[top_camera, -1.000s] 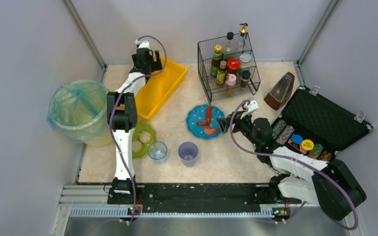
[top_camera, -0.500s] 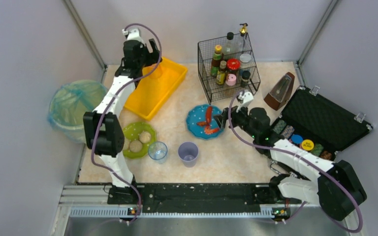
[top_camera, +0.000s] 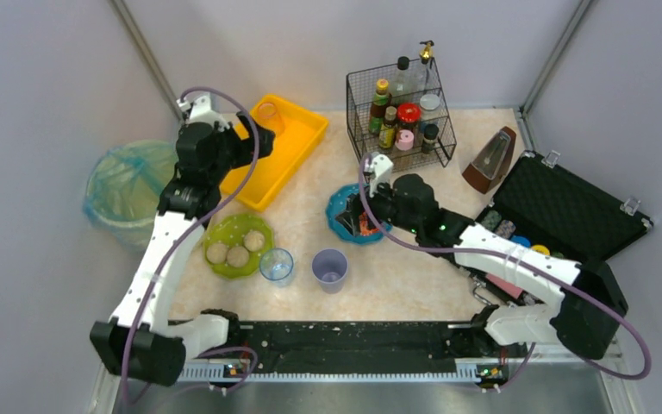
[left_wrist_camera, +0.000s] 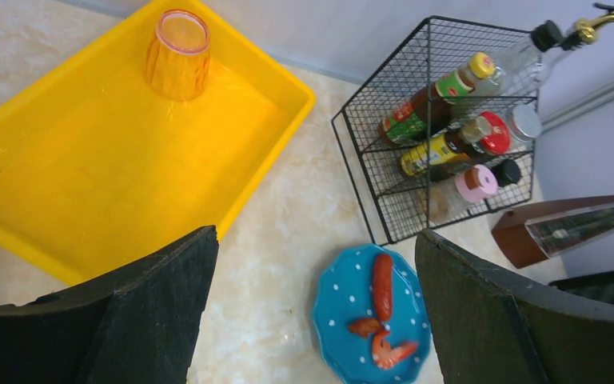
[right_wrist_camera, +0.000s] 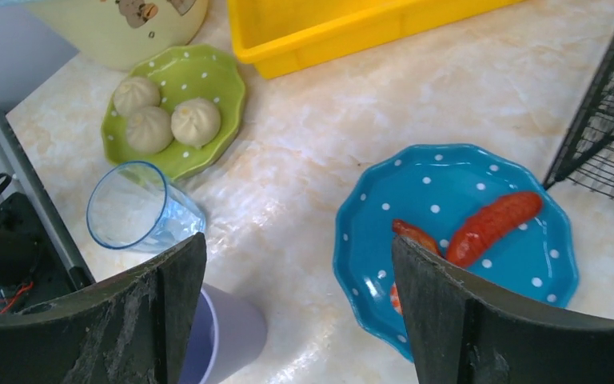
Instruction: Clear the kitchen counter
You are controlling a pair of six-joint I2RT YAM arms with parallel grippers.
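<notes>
Hovering above the blue plate (right_wrist_camera: 448, 180), right gripper (right_wrist_camera: 297, 248) stands with jaws wide apart and empty. Left gripper (left_wrist_camera: 316, 240) likewise gapes with nothing held, poised above the yellow tray (left_wrist_camera: 88, 184). Kitchen counter (right_wrist_camera: 312, 144) spreads under both arms, between grey walls and the black front rail.

Likely step: lifting the lilac cup. Best approach, I judge:
- Come down at the scalloped rim, one finger over the lip and one slipped under, clear of the food.
- Keep the cup upright in carrying.
- Pinch firmly, well down from the rim, since the smooth surface looks slick.

Materials:
- Blue plate is glossy, white-dotted and wavy-edged.
- Green plate (right_wrist_camera: 208, 88) has the same pattern and carries three matt, soft-looking buns (right_wrist_camera: 196, 120).
- Clear glass (right_wrist_camera: 132, 208) is thin-walled with a faint blue tint. It sits near a lilac cup (right_wrist_camera: 236, 332), opaque plastic by the look.
- Tray is hard shiny plastic, rectangular, with an orange see-through tumbler (left_wrist_camera: 180, 52) in its far corner.
- Wire rack (left_wrist_camera: 416, 128) is black mesh and holds bottles.
- Counter is smooth, cream and marble-mottled.
</notes>
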